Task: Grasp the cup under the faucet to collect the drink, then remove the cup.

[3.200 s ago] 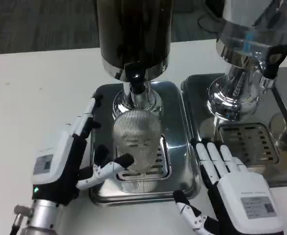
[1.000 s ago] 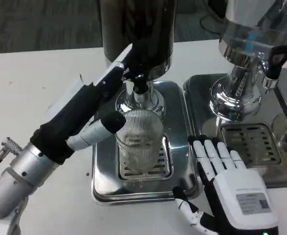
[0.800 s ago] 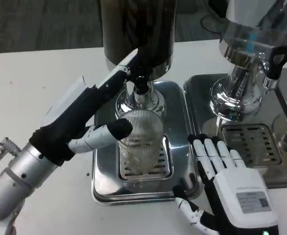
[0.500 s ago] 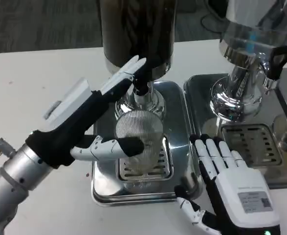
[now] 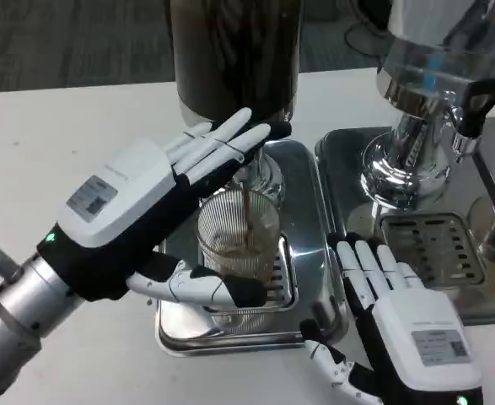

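The left hand's fingers (image 5: 226, 143) are lying straight and close together, reaching over the cup (image 5: 237, 245) toward the faucet (image 5: 255, 164), whose lever they are hiding; whether they are pressing it cannot be told. The thumb (image 5: 205, 288) is stretching across the near side of the cup, low against its ribbed wall, with nothing clamped between thumb and fingers. The left hand (image 5: 142, 211) is hovering above and to the left of the cup, its white back facing up. A thin dark stream (image 5: 246, 221) is falling from the faucet into the cup, and a shallow layer of dark liquid is sitting at the bottom. The clear ribbed cup is standing upright on the slotted grate of the drip tray (image 5: 310, 278), directly under the faucet of the dark dispenser (image 5: 234, 55). The right hand (image 5: 403, 325) is resting palm down at the near right corner of that tray, fingers extended, slightly apart and holding nothing. A second chrome dispenser (image 5: 424, 93) is standing on its own tray to the right, on the white worktop (image 5: 61, 135).
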### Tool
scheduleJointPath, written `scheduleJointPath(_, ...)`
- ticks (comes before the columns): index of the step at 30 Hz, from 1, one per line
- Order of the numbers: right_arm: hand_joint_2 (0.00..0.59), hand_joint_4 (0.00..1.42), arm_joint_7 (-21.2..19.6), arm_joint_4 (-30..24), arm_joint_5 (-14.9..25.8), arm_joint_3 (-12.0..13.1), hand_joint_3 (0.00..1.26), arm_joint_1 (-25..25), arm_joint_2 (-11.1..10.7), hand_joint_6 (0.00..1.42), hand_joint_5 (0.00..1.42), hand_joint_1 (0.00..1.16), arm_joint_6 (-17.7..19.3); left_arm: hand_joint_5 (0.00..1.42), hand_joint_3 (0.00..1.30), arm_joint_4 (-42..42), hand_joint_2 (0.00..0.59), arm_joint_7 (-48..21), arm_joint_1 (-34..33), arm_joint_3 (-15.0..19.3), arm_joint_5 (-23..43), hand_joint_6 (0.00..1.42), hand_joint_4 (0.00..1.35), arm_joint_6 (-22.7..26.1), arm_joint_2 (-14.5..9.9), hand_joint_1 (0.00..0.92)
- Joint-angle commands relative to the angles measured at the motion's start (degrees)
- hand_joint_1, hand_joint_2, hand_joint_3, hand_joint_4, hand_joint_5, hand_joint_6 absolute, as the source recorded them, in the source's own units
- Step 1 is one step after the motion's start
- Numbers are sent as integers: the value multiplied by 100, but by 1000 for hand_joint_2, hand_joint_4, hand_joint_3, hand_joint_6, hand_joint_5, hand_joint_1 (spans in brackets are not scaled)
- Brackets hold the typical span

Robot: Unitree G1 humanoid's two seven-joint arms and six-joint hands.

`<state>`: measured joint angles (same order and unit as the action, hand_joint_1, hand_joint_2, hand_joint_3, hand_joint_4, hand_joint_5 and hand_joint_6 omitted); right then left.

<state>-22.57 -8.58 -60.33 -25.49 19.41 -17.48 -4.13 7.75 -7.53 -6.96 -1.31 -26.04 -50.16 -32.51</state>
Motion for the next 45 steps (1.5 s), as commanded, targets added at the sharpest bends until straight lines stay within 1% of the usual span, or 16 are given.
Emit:
scheduleJointPath(1, 359, 0, 238, 37, 380, 143, 0, -74, 29, 93, 0, 123, 51, 156, 84, -143, 83, -31, 235, -209, -370, 106, 0, -143, -161, 0)
scheduleJointPath(5, 321, 0, 487, -11, 924, 344, 0, -187, 12, 89, 0, 145, 213, 156, 85, -207, 84, 67, 274, -301, -459, 106, 0, -101, -161, 0)
scheduleJointPath(9, 278, 0, 797, -62, 1628, 533, 0, -365, 65, 83, 0, 163, 496, 156, 85, -219, 84, 157, 286, -357, -450, 106, 0, -58, -187, 0)
scheduleJointPath(12, 253, 0, 1012, 43, 1917, 611, 0, -554, 130, 92, 0, 226, 498, 156, 85, -211, 84, 199, 273, -383, -401, 106, 0, -33, -204, 0)
scheduleJointPath(16, 223, 0, 1299, 148, 2088, 672, 0, -840, 163, 86, 0, 261, 385, 156, 91, -199, 87, 240, 255, -420, -399, 106, 0, -10, -190, 0)
scheduleJointPath(18, 221, 0, 1520, 210, 2188, 676, 0, -972, 170, 83, 0, 267, 331, 156, 93, -204, 87, 260, 257, -418, -395, 106, 0, -5, -187, 0)
scheduleJointPath(21, 214, 0, 1677, 246, 2205, 651, 0, -1104, 169, 57, 0, 269, 313, 156, 94, -192, 88, 270, 241, -420, -381, 106, 0, 14, -188, 0)
scheduleJointPath(22, 214, 0, 1663, 251, 2012, 578, 0, -1174, 92, 55, 0, 269, 356, 156, 94, -181, 88, 273, 229, -426, -378, 106, 0, 23, -184, 0)
scheduleJointPath(24, 216, 0, 1794, 262, 1896, 490, 0, -1297, 22, 53, 0, 270, 387, 156, 95, -182, 89, 280, 216, -433, -376, 106, 0, 32, -176, 0)
scheduleJointPath(26, 222, 0, 1882, 392, 2156, 583, 0, -1358, 165, 50, 0, 284, 318, 156, 95, -195, 89, 276, 198, -445, -383, 106, 0, 48, -171, 0)
scheduleJointPath(28, 217, 0, 1920, 444, 2235, 602, 0, -1411, 187, 38, 0, 293, 321, 156, 95, -182, 89, 271, 174, -465, -390, 106, 0, 75, -163, 0)
scheduleJointPath(30, 222, 0, 2090, 543, 2412, 632, 0, -1492, 197, 26, 0, 295, 312, 156, 95, -184, 89, 275, 175, -481, -389, 106, 0, 83, -162, 0)
scheduleJointPath(31, 218, 0, 2104, 641, 2557, 680, 0, -1510, 222, 11, 0, 305, 370, 156, 95, -187, 90, 283, 182, -488, -397, 106, 0, 91, -156, 0)
scheduleJointPath(33, 225, 0, 2118, 756, 2599, 683, 0, -1594, 177, 0, 0, 331, 444, 156, 95, -213, 92, 293, 192, -494, -415, 106, 0, 121, -152, 0)
scheduleJointPath(38, 221, 0, 2119, 1003, 2762, 681, 0, -1831, 268, 0, 0, 339, 487, 156, 96, -214, 95, 310, 195, -473, -399, 106, 0, 147, -197, 0)
scheduleJointPath(45, 213, 0, 2141, 1214, 2921, 715, 0, -2009, 288, 0, 0, 357, 587, 156, 96, -303, 95, 420, 296, -333, -408, 106, 0, 242, -195, 0)
